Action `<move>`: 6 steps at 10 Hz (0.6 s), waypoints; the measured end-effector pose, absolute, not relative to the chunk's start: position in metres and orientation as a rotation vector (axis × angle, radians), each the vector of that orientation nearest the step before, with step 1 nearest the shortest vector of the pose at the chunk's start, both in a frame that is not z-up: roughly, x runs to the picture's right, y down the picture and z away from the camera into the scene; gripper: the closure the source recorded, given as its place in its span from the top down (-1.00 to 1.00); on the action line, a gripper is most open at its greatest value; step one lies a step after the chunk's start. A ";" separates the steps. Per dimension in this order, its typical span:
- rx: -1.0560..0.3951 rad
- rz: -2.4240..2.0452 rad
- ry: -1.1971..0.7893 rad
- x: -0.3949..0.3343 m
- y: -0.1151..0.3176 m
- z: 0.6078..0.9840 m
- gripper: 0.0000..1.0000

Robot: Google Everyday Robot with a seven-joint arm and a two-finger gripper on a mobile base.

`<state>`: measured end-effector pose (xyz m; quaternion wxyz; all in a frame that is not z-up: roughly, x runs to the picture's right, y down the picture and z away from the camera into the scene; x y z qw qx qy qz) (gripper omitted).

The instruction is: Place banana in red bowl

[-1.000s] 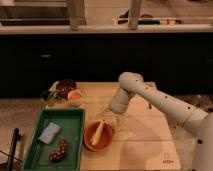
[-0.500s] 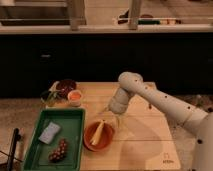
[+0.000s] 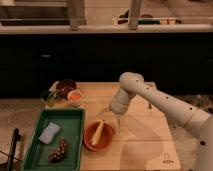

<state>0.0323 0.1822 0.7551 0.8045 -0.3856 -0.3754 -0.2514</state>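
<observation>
Lying inside a round orange-red shallow bowl (image 3: 102, 146), slanted from lower left up to upper right: a small pale yellow tapered banana (image 3: 98, 133), its upper tip close to the bowl's far rim. Just above and to the right of that rim, at the end of a white jointed robot arm (image 3: 160, 102): the gripper (image 3: 114, 120), pointing down toward the bowl's upper right edge, very near the banana's raised tip. Not touching it. The gripper stands wide, and it has hold of nothing. Under all of this, a pale wooden tabletop (image 3: 145, 145), with the bowl near its front left part. Immediately left of the bowl, almost touching it: a flat green rectangular plastic tray (image 3: 72, 127). Inside the tray, toward the far left, a light blue-grey rectangular sponge (image 3: 49, 132); nearer the front, a dark purple cluster of grapes (image 3: 59, 150), apart from the sponge. Beyond the tray, at the table's far left corner, a dark brown round bowl (image 3: 65, 87), and just in front of it to the right a small white cup with orange contents (image 3: 75, 96), well apart from the orange-red bowl. Reaching in from the right side: the arm, elbow high over the table's far half.
</observation>
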 end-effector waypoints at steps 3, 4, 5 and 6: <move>-0.809 -0.528 -0.805 0.035 0.178 0.758 0.60; -0.820 -0.517 -0.803 0.036 0.177 0.761 0.60; -0.820 -0.519 -0.801 0.035 0.175 0.763 0.60; -0.821 -0.517 -0.798 0.038 0.176 0.763 0.60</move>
